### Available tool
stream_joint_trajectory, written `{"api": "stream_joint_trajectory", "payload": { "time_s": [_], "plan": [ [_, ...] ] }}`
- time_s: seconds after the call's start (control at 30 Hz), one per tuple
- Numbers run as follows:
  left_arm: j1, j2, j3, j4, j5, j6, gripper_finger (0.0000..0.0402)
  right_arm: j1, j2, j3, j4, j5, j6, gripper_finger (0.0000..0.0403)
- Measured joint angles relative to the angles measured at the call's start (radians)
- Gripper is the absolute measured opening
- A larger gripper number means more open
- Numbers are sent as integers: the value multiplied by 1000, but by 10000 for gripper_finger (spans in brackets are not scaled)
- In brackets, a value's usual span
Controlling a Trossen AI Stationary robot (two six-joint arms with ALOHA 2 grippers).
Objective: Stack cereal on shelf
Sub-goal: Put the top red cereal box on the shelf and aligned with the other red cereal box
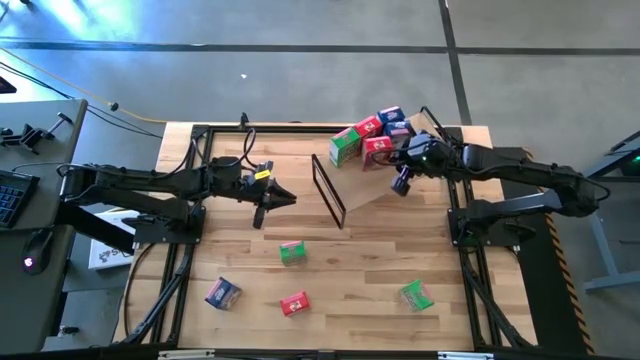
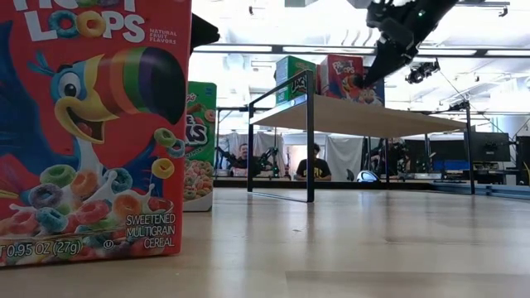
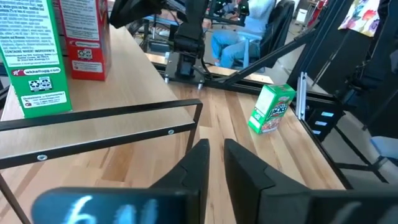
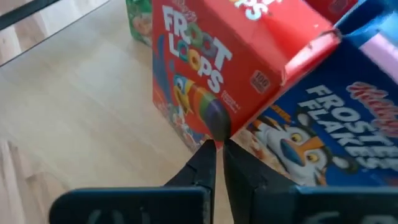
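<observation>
The shelf (image 1: 372, 188), a tilted wooden board on a black wire frame (image 1: 328, 190), stands at the far right. On it sit a green box (image 1: 345, 147), two red boxes (image 1: 368, 127) (image 1: 378, 150) and two blue boxes (image 1: 392, 115) (image 1: 400, 131). On the table lie a green box (image 1: 292, 252), a blue box (image 1: 222, 293), a red box (image 1: 294, 303) and a green box (image 1: 416, 295). My right gripper (image 4: 217, 148) is shut over the shelf, its tips at the tilted red box (image 4: 211, 68). My left gripper (image 1: 287, 198) is shut and empty, left of the shelf frame. My right gripper has its shut fingertips (image 4: 208, 155) against the lower corner (image 4: 214, 127) of the red Froot Loops box, coming slanting from the shelf's near side. The box is tilted and leans against the blue Frosted Flakes box (image 4: 336, 130) beside it. Nothing is pinched between the fingers.
In the low view a red box (image 2: 91, 132) and a green box (image 2: 199, 145) stand close to the camera, with the shelf (image 2: 356, 116) behind. People sit in the room beyond the table (image 2: 315, 163). The table's black rails (image 1: 185, 240) run along both sides.
</observation>
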Motion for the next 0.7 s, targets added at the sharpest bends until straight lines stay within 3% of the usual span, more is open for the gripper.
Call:
{"api": "stream_joint_trajectory", "payload": {
  "time_s": [0.27, 0.43, 0.7],
  "plan": [
    [0, 0, 0, -1, -1, 0, 37, 14, -11, 0, 1, -8, 1, 12],
    [0, 0, 0, -2, -1, 0, 37, 56, -13, 0, 14, -95, 40, 12],
    [1, -1, 0, -2, -5, 8, 36, 60, 63, 0, 49, 51, 43, 12]
  ]
}}
